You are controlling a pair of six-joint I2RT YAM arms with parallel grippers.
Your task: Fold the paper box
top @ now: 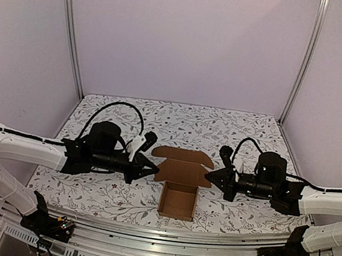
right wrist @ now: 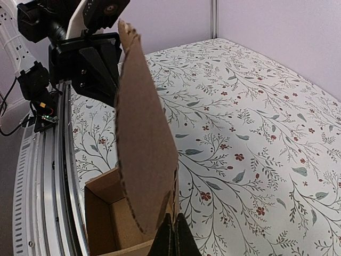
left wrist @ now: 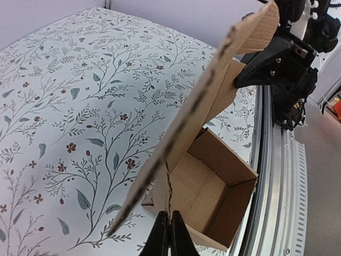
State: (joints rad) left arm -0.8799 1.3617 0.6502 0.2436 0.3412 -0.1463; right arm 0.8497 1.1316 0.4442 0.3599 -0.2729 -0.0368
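Observation:
The paper box (top: 177,205) is plain brown cardboard, standing near the table's front edge, its tray part open upward. Its lid panel (top: 182,165) is raised behind the tray, with side flaps at both ends. My left gripper (top: 154,170) is shut on the lid's left edge. In the left wrist view the gripper (left wrist: 170,230) pinches a thin cardboard edge beside the tray (left wrist: 216,184). My right gripper (top: 207,177) is shut on the lid's right edge. From the right wrist, the gripper (right wrist: 171,237) clamps the cardboard below the standing lid panel (right wrist: 144,138).
A floral cloth (top: 178,122) covers the table. A metal rail (top: 164,234) runs along the near edge just in front of the box. Grey walls and two upright frame posts (top: 73,35) close off the back and sides.

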